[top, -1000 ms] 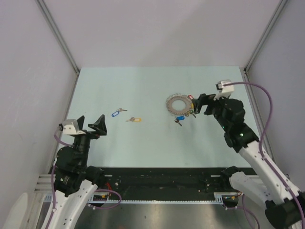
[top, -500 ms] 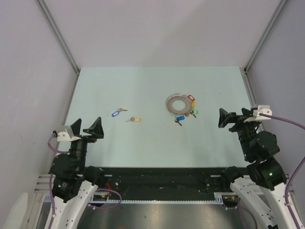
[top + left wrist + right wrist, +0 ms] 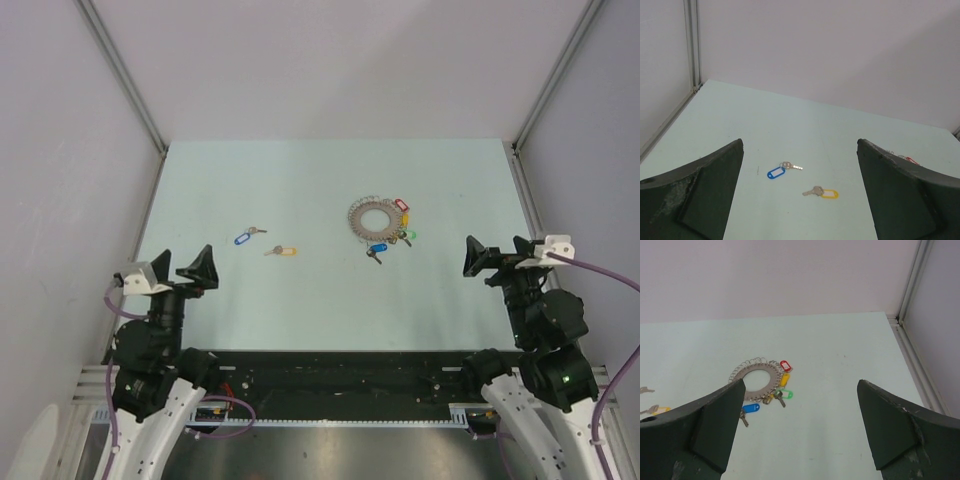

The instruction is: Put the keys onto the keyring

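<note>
Top external view: keyring (image 3: pixel 375 217) right of centre, four tagged keys (image 3: pixel 404 236) at its near-right edge; blue-tagged key (image 3: pixel 246 237) and yellow-tagged key (image 3: pixel 281 250) lie loose, well to its left. I have left gripper (image 3: pixel 185 262) and right gripper (image 3: pixel 495 252) spread wide, both empty; next, I judge, the left fetches a loose key.

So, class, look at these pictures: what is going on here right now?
Nothing is being handled just now. The left end effector and right end effector are both open and empty, near the table's front edge. The keyring lies on the table with four tagged keys against its rim. A blue-tagged key and a yellow-tagged key lie loose to its left, apart from it.
</note>
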`<state>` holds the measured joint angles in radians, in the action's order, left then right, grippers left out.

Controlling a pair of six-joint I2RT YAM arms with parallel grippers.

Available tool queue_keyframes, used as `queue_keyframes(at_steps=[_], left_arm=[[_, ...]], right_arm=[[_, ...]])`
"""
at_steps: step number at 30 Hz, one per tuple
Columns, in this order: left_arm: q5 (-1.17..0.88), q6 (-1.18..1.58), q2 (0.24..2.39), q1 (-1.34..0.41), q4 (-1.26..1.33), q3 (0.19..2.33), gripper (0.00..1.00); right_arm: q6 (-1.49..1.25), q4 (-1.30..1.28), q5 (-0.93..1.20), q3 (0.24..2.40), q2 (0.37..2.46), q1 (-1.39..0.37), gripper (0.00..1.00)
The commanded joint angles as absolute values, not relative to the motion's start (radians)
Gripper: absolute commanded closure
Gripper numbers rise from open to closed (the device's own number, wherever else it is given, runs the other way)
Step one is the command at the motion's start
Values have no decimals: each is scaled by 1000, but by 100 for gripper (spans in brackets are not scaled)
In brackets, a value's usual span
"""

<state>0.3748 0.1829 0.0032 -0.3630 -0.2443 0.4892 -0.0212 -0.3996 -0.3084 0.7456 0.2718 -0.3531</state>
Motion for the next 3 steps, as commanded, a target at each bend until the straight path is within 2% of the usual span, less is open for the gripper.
queue_keyframes(at_steps=[1,3], left_arm=[[420,189,-95,-354,-196,482,0],[414,187,-92,-354,-195,486,0]], right_arm=[[-2,-380,-287,739,244,-350,0],[-3,-379,-282,739,242,-348,0]])
